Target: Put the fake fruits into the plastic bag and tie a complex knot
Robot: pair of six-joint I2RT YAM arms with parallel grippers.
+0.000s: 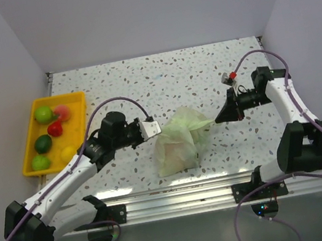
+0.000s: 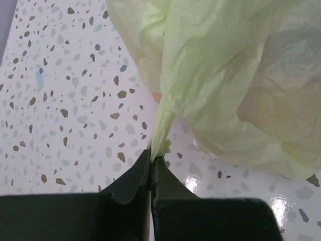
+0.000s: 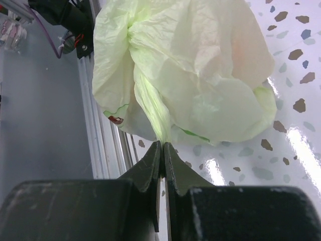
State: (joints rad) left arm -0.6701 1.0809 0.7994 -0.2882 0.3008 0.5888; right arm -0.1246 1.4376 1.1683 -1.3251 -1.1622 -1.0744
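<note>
The plastic bag (image 1: 178,145) is sitting slumped on the speckled table (image 1: 203,75), mid-table between the two arms, nearer the front edge. Faint orange and peach tints are showing through its pale green film, suggesting it is already loaded. Two twisted strands of its upper plastic are running outward in opposite directions.

The left gripper (image 2: 151,156) is pinching one strand, its fingers clenched on the bunched green tip. The right gripper (image 3: 162,148) is likewise clamping the other strand, which is stretching taut from the bag's top toward it. Holding both tails apart in this way is, in my judgement, tensioning the neck for tying. Whether a knot is already formed cannot be told: the neck is only visible as gathered folds.

Several fake fruits (image 1: 44,113), green, red, pink and yellow, are lying in the yellow tray (image 1: 57,97) at the far left, well apart from the bag. Even so, loading appears complete.
</note>
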